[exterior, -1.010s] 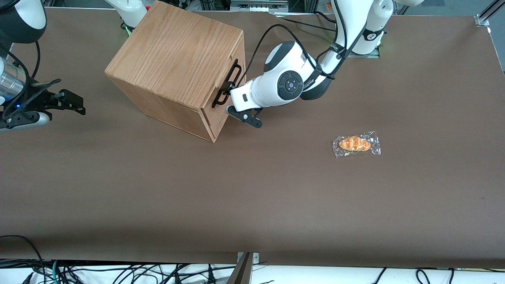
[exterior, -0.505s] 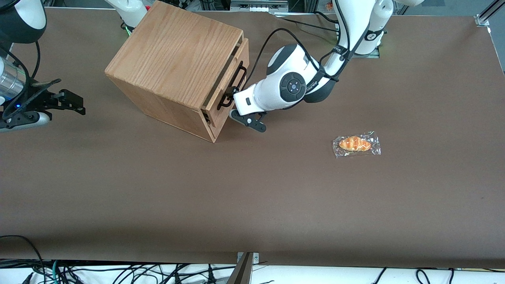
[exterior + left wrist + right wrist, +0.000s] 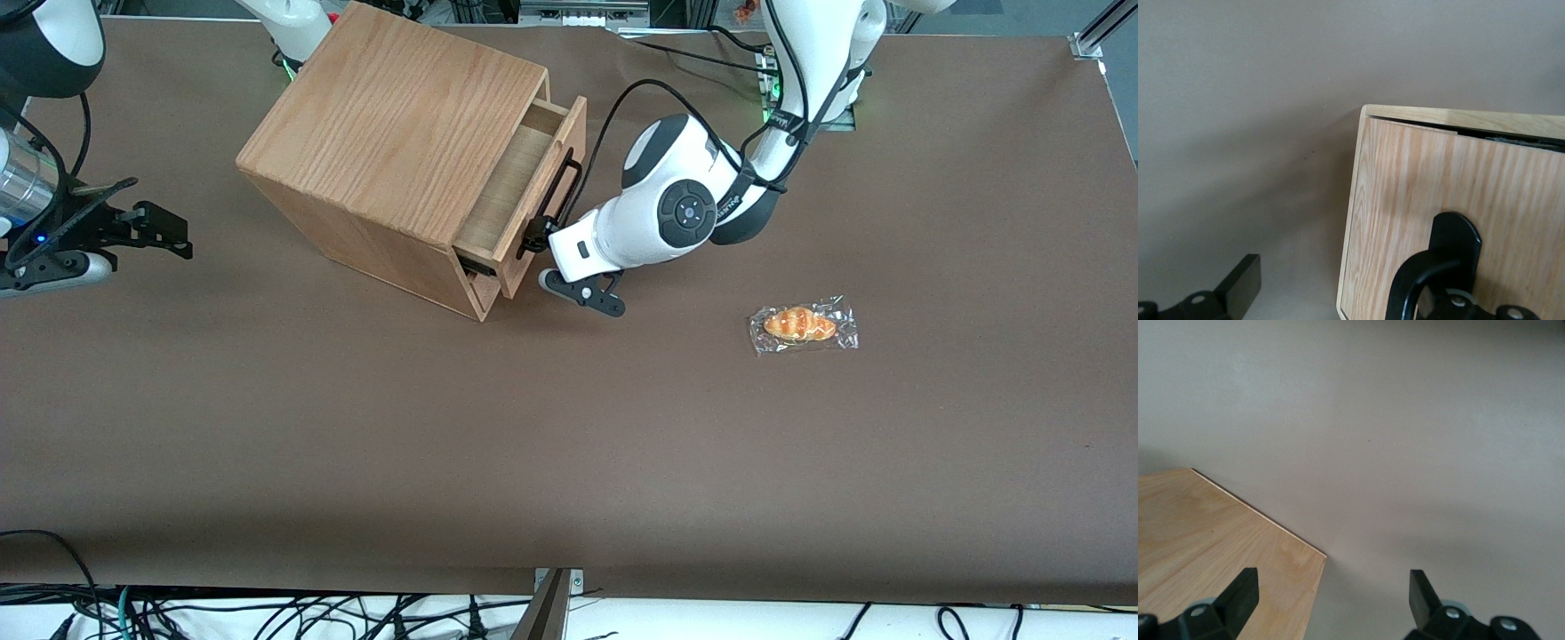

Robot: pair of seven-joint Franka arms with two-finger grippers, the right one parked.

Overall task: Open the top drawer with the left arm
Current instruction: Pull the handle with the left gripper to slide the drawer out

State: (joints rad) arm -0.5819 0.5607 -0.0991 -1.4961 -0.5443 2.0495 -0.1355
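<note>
Gripper (image 3: 536,241) of left arm (image 3: 662,213) hooked on black bar handle (image 3: 558,197) of top drawer (image 3: 520,191), which sticks partway out of oak cabinet (image 3: 391,147) near table's (image 3: 569,444) edge farthest from the front camera.

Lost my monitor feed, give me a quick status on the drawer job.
Gripper at the handle, fingers hooked on it. Top drawer partly out of the cabinet. Wrapped pastry lies nearer the camera, toward the working arm's end, clear of the pull.
</note>
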